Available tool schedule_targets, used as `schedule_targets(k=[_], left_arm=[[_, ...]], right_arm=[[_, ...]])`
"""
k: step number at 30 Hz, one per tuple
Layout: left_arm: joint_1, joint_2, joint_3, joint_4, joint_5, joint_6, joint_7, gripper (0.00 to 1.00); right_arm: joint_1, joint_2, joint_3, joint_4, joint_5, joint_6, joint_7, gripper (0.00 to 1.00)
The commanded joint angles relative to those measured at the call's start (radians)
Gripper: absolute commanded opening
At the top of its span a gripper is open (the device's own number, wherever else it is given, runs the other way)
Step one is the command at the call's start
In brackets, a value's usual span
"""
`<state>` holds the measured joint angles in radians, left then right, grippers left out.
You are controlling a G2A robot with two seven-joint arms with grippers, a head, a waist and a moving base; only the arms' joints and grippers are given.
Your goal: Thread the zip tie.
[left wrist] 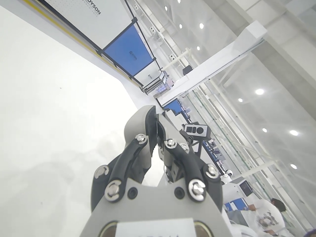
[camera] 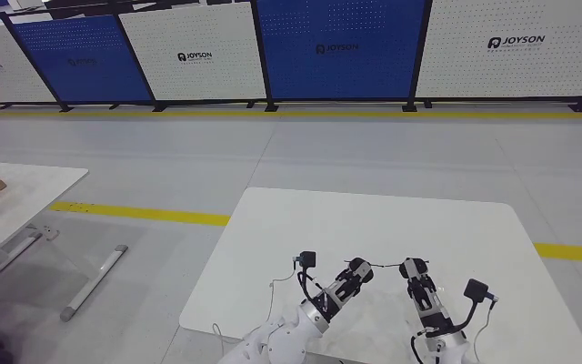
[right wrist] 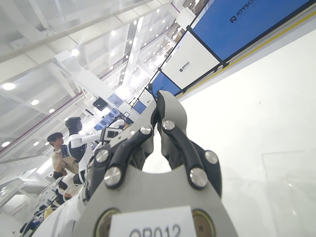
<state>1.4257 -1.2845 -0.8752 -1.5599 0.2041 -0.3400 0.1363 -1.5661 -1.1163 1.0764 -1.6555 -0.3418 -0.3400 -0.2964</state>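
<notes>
The zip tie (camera: 386, 266) is a thin dark strip stretched well above the white table (camera: 364, 218), between my two grippers. My left gripper (camera: 361, 267) is shut on its left end, and the black strip shows between the pressed pads (left wrist: 151, 122). My right gripper (camera: 412, 267) is shut on the other end. A short black tip of the zip tie (right wrist: 150, 87) sticks out past the closed right gripper (right wrist: 159, 94). The two grippers face each other near the table's front, a small gap apart.
The table reaches well beyond the grippers toward its far edge (camera: 373, 193). A faint clear sheet or box (right wrist: 288, 173) lies on the table by the right arm. A second white table (camera: 27, 196) stands off to the left across the floor.
</notes>
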Motion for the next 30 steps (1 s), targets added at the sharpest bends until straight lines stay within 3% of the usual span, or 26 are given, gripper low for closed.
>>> schedule_targets(k=[1, 19, 24, 27, 30], left_arm=[[0.0, 0.0, 0.001, 0.001, 0.0, 0.0, 0.002, 0.0], [0.003, 0.003, 0.003, -0.005, 0.007, 0.0, 0.008, 0.0], [0.002, 0.006, 0.003, 0.007, 0.181, 0.0, 0.083, 0.0], [0.01, 0.012, 0.005, -0.001, 0.266, 0.0, 0.095, 0.0], [0.015, 0.019, 0.004, -0.003, 0.296, 0.0, 0.076, 0.0]], right_arm=[[-0.001, 0.001, -0.001, -0.002, 0.0, 0.0, -0.001, 0.0], [0.013, 0.006, -0.021, 0.01, -0.015, 0.0, -0.018, 0.0], [0.004, 0.009, -0.012, 0.003, -0.015, 0.0, -0.041, 0.0], [-0.007, 0.011, -0.007, 0.008, -0.037, 0.0, -0.071, 0.0], [-0.007, 0.011, -0.007, 0.008, -0.037, 0.0, -0.071, 0.0]])
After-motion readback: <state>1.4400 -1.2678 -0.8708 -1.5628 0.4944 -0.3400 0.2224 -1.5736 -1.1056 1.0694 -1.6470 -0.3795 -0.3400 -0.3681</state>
